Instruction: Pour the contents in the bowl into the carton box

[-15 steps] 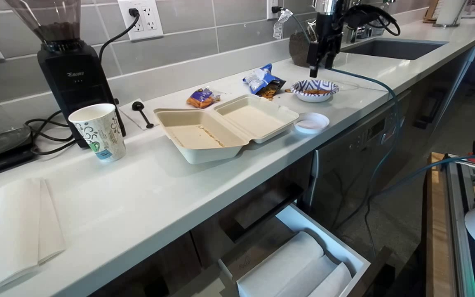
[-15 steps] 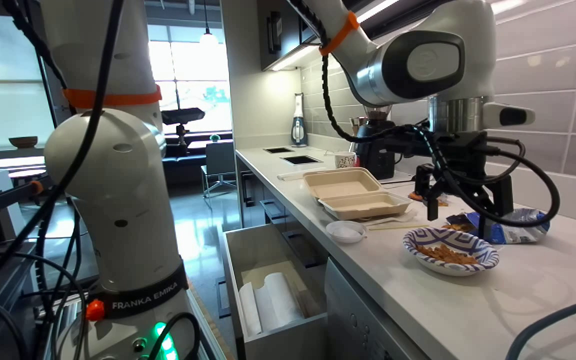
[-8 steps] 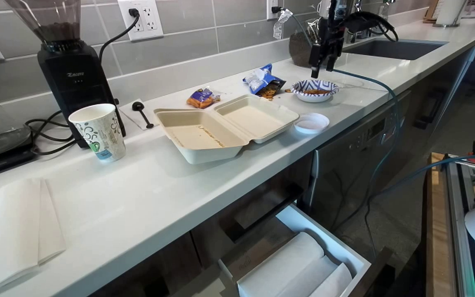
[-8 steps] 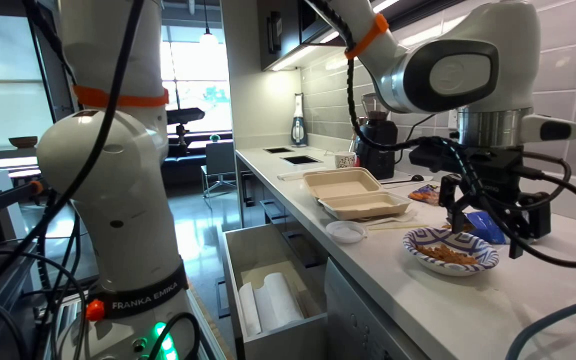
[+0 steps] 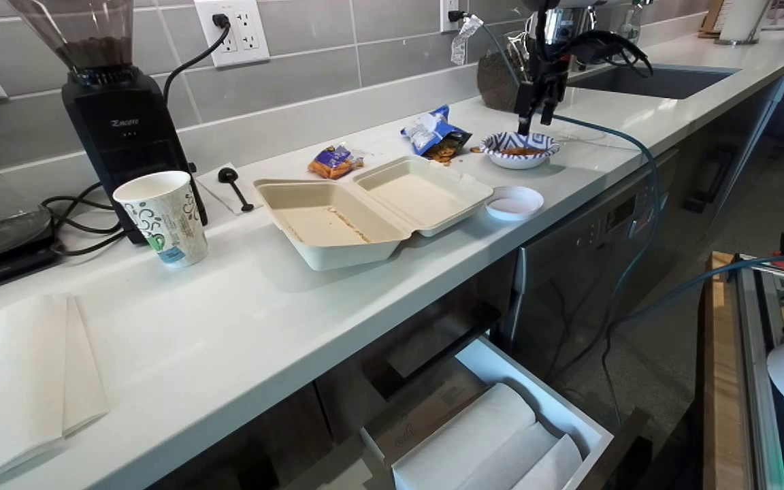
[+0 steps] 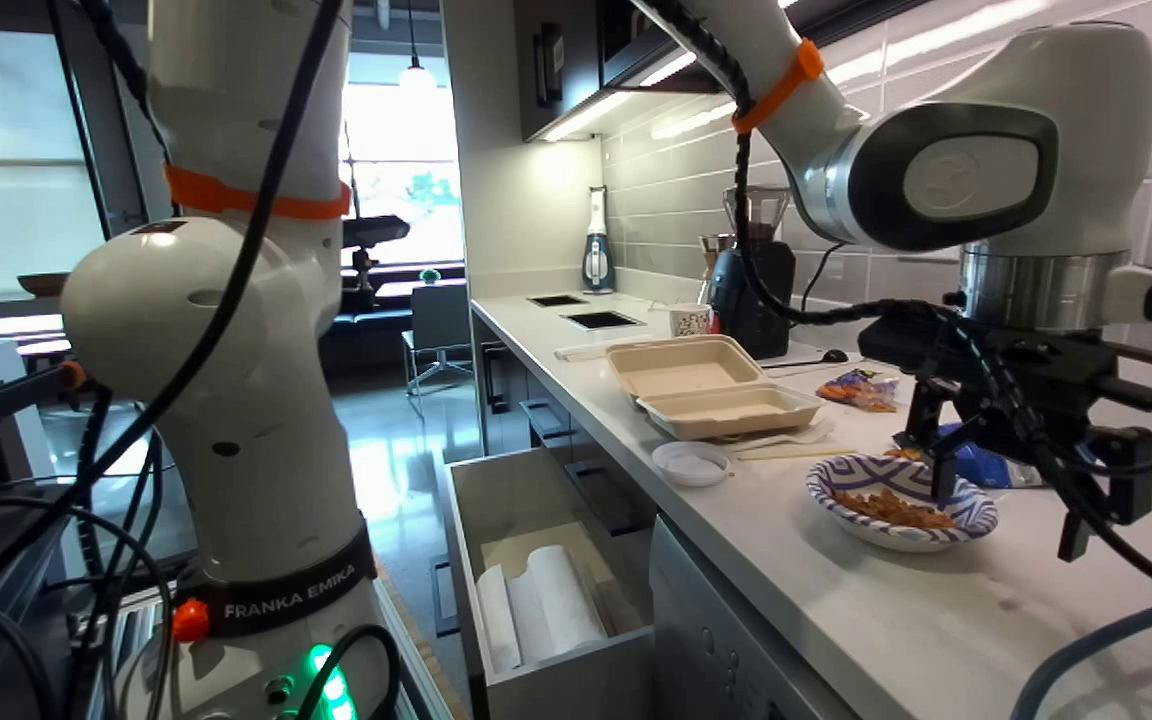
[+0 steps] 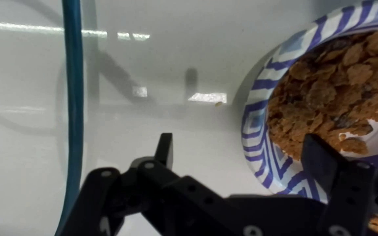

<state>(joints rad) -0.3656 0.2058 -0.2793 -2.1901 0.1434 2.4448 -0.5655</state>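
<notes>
A small bowl (image 7: 253,126) with a blue-and-white pattern stands upright on the counter, seen in both exterior views. Brown flaky contents (image 7: 320,95) are heaped inside it, also plain in an exterior view as chunky contents (image 6: 886,510). My gripper (image 7: 237,139) is open above the near rim: one finger is over the bowl's inside, the other outside it, over the counter. Nothing is held. Whether the inner finger touches the bowl, I cannot tell. The carton box (image 5: 422,194) lies unfolded with both halves facing up, a streak of crumbs in its deeper half.
A torn blue snack packet (image 5: 431,133) lies behind the bowl, and a smaller packet (image 5: 332,163) behind the box. A white disc (image 5: 514,203) sits by the counter's front edge. Further along are a paper cup (image 5: 167,218) and a grinder (image 5: 123,136). A blue cable (image 7: 74,98) crosses the counter.
The gripper has come down and across to the bowl, its jaws staying open; one finger now shows over the bowl. Bowl, contents and carton box have stayed in place.
</notes>
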